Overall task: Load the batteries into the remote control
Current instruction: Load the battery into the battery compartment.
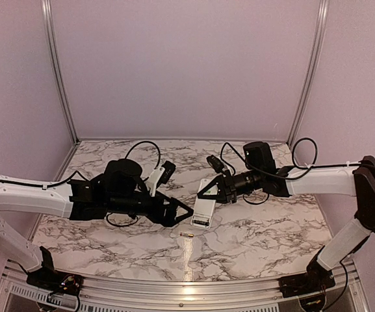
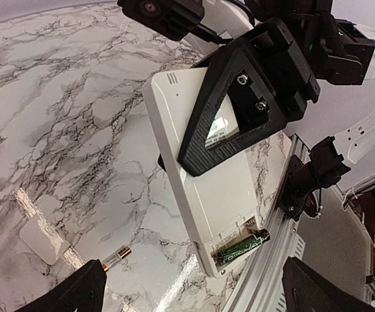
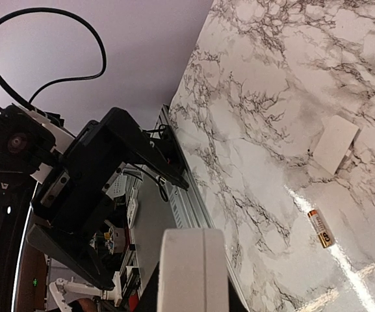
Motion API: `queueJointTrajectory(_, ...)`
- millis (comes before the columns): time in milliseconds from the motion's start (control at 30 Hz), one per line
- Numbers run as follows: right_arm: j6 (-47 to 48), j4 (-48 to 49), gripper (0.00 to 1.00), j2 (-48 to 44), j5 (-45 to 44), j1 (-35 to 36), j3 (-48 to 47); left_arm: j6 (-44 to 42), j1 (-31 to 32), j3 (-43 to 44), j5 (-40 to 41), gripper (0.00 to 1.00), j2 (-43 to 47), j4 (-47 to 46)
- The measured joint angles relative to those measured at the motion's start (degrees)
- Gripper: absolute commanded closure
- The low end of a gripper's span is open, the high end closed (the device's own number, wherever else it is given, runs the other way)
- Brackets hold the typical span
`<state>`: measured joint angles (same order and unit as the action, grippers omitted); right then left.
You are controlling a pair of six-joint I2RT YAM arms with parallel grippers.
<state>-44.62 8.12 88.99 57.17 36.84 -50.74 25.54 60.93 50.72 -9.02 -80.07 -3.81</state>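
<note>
My right gripper is shut on the white remote control and holds it off the table with its back up. In the left wrist view the remote has an open compartment at its near end. A dark green battery lies in it, one end sticking past the edge. A second battery, light with a copper end, lies loose on the marble; it shows in the left wrist view and the right wrist view. My left gripper is open and empty beside the remote's near end.
A small white flat cover piece lies on the marble beyond the loose battery; it also shows in the right wrist view. The table's metal front rail runs along the near edge. Purple walls enclose the back and sides.
</note>
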Motion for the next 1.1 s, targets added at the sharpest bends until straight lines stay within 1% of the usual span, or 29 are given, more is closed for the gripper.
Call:
queueJointTrajectory(200, 0.04, -0.02, 1.00, 0.11, 0.00, 0.00, 0.00, 9.33, 1.40, -0.98, -2.12, 0.01, -2.43, -4.85)
queueJointTrajectory(400, 0.04, -0.02, 1.00, 0.42, -0.02, 0.00, 0.00, 13.20, 2.32, -0.83, -3.89, 0.01, -5.75, -8.26)
queueJointTrajectory(567, 0.04, -0.02, 1.00, 0.44, -0.02, 0.00, 0.00, 13.92, 3.39, 0.90, -4.02, 0.03, -8.68, -7.65)
queueJointTrajectory(967, 0.04, -0.04, 1.00, 0.48, 0.00, -0.02, 0.00, 13.42, 4.83, 5.05, -3.93, 0.10, -11.45, -6.25)
queueJointTrajectory(1100, 0.02, -0.04, 1.00, 0.48, 0.00, -0.09, 0.00, 12.92, 4.92, 5.57, -3.89, 0.14, -12.02, -5.70)
